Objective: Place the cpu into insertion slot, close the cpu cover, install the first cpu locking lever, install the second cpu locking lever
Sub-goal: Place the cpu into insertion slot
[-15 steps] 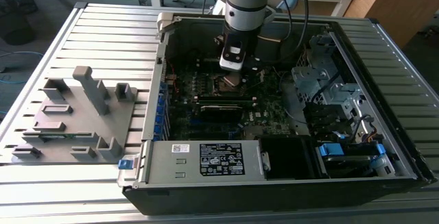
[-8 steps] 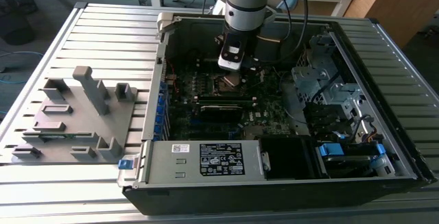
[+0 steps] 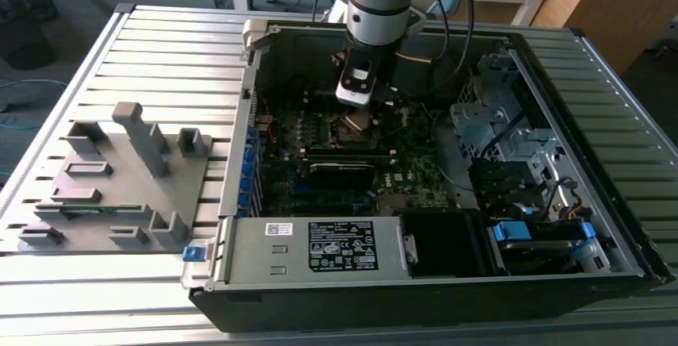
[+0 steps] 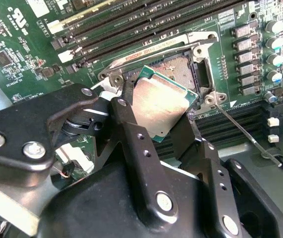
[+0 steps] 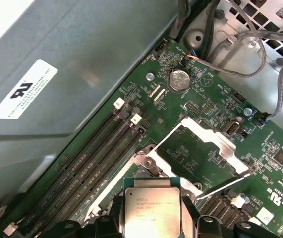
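Print on white label (image 5: 24, 89) illegible

The cpu (image 4: 162, 104) was dull silver-grey with a green rim, the fingers (image 4: 135, 139) matte black, the motherboard (image 4: 17, 44) dark green, the cpu cover (image 5: 219, 144) bright silver, and the slatted worktop (image 3: 159, 52) pale grey.

A grey tray (image 3: 175, 194) (with tall pegs) lies on the ribbed table (image 3: 159, 44) beside the open computer case (image 3: 424, 305).
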### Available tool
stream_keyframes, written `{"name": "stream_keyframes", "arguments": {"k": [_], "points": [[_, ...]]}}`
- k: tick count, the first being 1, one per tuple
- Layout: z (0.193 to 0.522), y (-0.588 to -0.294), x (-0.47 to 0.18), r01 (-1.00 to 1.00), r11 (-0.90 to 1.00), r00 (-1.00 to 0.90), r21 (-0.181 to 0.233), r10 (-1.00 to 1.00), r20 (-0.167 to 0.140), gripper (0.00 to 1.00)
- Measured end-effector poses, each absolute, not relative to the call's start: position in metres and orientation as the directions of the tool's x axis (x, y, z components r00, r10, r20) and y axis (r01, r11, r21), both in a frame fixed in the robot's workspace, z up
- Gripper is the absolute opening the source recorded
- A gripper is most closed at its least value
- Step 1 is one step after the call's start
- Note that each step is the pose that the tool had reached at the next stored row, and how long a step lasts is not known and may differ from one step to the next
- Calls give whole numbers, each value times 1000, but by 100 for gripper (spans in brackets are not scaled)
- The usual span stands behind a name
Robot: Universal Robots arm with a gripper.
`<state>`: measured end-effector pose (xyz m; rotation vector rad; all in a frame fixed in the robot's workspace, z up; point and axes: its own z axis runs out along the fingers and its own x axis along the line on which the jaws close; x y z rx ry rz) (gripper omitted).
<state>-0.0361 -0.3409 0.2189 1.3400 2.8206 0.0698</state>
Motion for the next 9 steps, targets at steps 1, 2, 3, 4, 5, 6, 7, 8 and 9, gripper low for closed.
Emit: {"name": "stream_keyframes", "arguments": {"k": [1, 2, 3, 4, 5, 6, 7, 8, 9], "points": [[219, -340, -36, 775, 631, -632, 48, 775, 3, 54], [219, -340, -36, 775, 630, -631, 48, 776, 3, 54], [219, -339, -36, 775, 630, -631, 48, 776, 3, 54], [219, -339, -36, 775, 630, -630, 48, 776, 3, 54], [219, -339, -36, 776, 629, -629, 48, 777, 3, 54], [219, -339, -37, 780, 625, -625, 48, 780, 3, 54], [218, -339, -37, 786, 617, -618, 48, 786, 3, 54], [218, -339, -37, 793, 607, -608, 48, 794, 3, 54], [218, -339, -37, 802, 595, -596, 48, 803, 3, 54]]}}
